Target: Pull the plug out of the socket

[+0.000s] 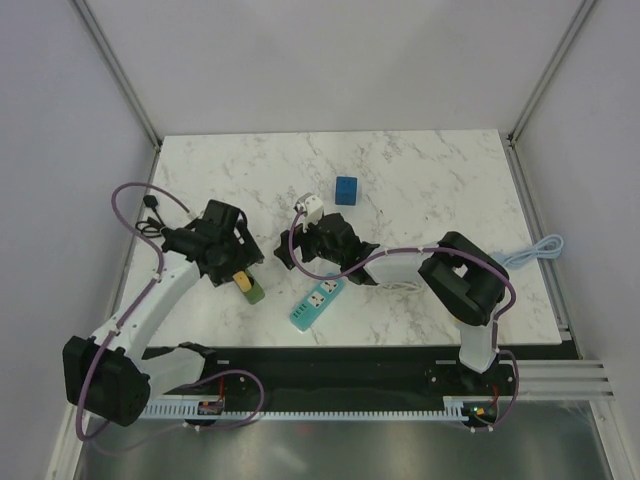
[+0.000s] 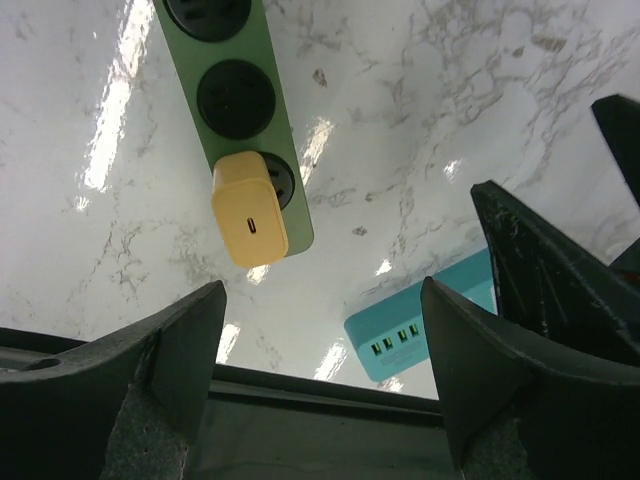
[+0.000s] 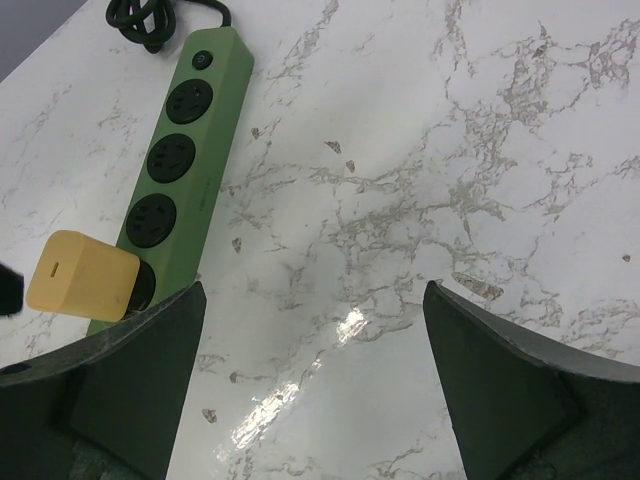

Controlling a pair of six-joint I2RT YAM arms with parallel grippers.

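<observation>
Left gripper (image 2: pixel 322 300) — jaws apart, holding nothing. Yellow plug (image 2: pixel 250 215) seated in the end socket of the green power strip (image 2: pixel 240 100), just ahead of the fingertips, untouched. Teal power strip (image 2: pixel 420 335) lies beside it. Right gripper (image 3: pixel 315 300) — jaws apart, empty, plug off to its left.

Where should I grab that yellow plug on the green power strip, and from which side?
Pinch the yellow plug across the two flat sides of its boxy body, coming from above: it stands upright out of the end socket of the green strip.
</observation>
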